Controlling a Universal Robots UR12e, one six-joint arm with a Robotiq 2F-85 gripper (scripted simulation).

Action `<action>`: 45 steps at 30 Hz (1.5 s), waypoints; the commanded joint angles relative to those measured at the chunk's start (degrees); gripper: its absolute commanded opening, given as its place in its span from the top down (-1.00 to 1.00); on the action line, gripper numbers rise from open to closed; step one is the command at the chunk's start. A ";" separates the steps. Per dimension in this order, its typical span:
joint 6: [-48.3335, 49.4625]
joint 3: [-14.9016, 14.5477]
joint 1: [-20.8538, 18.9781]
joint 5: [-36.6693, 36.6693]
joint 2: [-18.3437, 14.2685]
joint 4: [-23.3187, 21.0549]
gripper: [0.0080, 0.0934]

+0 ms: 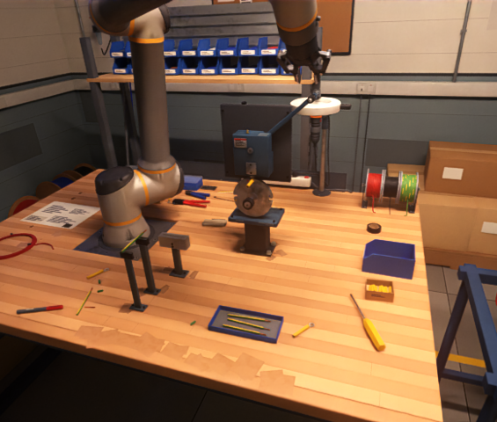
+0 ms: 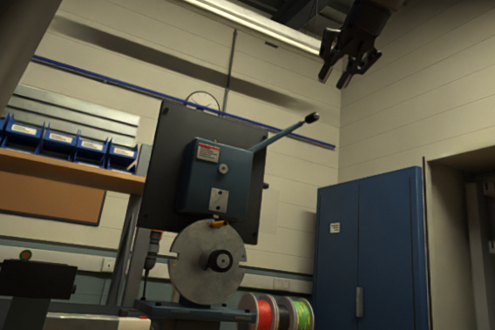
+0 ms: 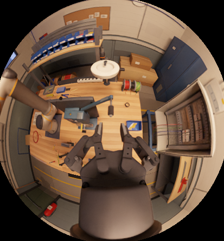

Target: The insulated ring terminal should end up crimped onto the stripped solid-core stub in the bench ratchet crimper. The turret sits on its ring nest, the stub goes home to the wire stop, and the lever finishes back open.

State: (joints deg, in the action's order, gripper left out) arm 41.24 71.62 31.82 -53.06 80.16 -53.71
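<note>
The yellow ring terminal (image 2: 218, 223) is partly hidden in the nest at the top of the grey turret disc (image 2: 207, 260), under the blue crimper body (image 1: 251, 153). Only its yellow barrel shows (image 1: 250, 182). The lever (image 2: 282, 133) slopes up to the right and ends in a black knob (image 2: 312, 117). My gripper (image 2: 335, 79) hangs above and to the right of the knob, open and empty. In the wrist camera the knob (image 3: 110, 110) lies beyond my fingers (image 3: 111, 130). Stripped wire stubs lie in a blue tray (image 1: 245, 323) at the bench front.
The arm's base (image 1: 126, 205) stands left of the crimper. Two black stands (image 1: 141, 270) and a grey block on a post (image 1: 175, 247) sit in front of it. A white lamp disc (image 1: 316, 106) is behind the lever knob. Wire spools (image 1: 391, 187), a blue bin (image 1: 388, 259) and a screwdriver (image 1: 368, 329) lie to the right.
</note>
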 commanded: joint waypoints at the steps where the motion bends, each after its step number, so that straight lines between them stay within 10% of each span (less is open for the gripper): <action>1: -0.16 0.39 -0.16 0.07 0.15 -0.37 0.06; 12: -3.21 7.09 -2.89 1.29 1.99 -7.09 0.06; 45: -5.07 10.59 -4.48 1.98 2.79 -11.00 0.06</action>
State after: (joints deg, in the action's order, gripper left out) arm 36.16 82.30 27.32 -51.08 82.92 -64.71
